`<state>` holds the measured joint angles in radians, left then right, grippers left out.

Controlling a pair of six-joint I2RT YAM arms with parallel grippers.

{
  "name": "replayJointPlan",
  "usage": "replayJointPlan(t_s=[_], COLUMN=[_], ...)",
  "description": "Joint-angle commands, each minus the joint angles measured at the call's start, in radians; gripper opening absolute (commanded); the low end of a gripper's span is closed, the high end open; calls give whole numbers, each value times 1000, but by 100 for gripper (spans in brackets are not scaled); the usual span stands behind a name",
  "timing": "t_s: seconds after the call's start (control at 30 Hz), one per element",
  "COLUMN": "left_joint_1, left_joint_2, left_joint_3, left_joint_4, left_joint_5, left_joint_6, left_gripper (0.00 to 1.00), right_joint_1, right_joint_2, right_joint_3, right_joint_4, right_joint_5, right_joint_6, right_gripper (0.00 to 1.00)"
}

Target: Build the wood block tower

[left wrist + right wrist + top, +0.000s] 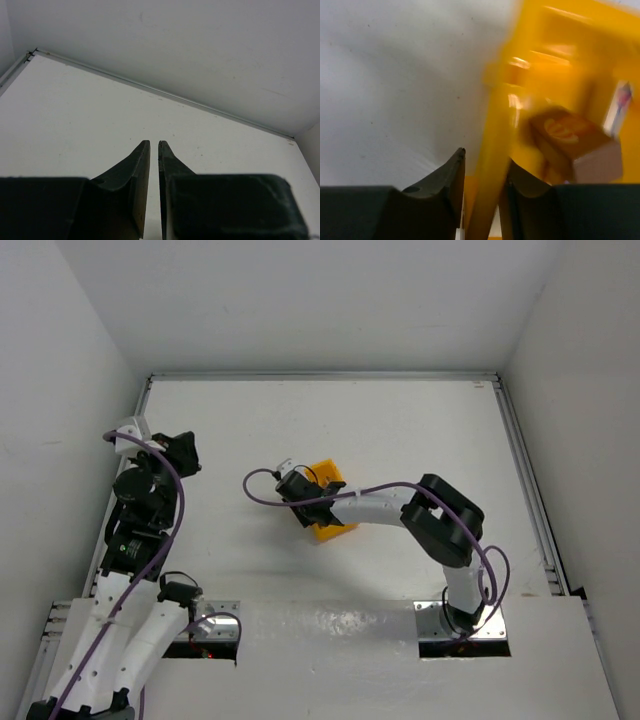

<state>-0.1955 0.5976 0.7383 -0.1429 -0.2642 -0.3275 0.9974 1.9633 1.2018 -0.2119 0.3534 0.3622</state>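
My right gripper (318,504) reaches left over the table and is closing on the near wall of a yellow plastic bin (333,530). In the right wrist view that yellow wall (495,120) stands between my fingers, with the right gripper (485,156) straddling it. Inside the bin lies a brown and tan wooden block (575,142), blurred. A pale, purple-tinged shape (621,102) behind it is too blurred to name. No blocks show on the open table. My left gripper (185,452) is at the far left, shut and empty; its tips (154,143) nearly touch.
White walls enclose the table on three sides, with a metal rail (320,376) along the back edge and another (165,94) in the left wrist view. A purple cable (262,502) loops beside the right gripper.
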Motion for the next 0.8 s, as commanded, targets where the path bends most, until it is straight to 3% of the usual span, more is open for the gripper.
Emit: replayJointPlan(t_s=[0.0,0.1,0.13,0.2,0.33,0.47,0.6,0.77], left_joint_1=[-5,-5,-5,-5,-5,-5,-5,-5], left_joint_2=[-1,1,2,4,7,8,13,13], left_joint_3=[26,24,23,23,21,18,16,18], left_joint_4=[22,25,26,25,32,35,39,36], left_joint_5=[8,16,19,19,31,36,42,30], left_joint_6=[-7,-7,-7,-10,-12,-12,-13,-12], left_gripper=[11,11,11,11,11,11,11,11], right_joint_1=[-5,-17,-25,-32,-116,-215,-321,-384], right_joint_2=[8,-21,-58,-119,-308,-371,-385,-377], right_joint_3=[33,2,-13,-69,-172,-231,-341,-422], right_joint_4=[51,74,75,133,299,385,621,813], right_joint_5=[27,4,-45,-108,-432,-658,-876,-965], right_joint_6=[29,34,32,37,105,217,459,662], right_gripper=[28,4,1,0,0,0,0,0])
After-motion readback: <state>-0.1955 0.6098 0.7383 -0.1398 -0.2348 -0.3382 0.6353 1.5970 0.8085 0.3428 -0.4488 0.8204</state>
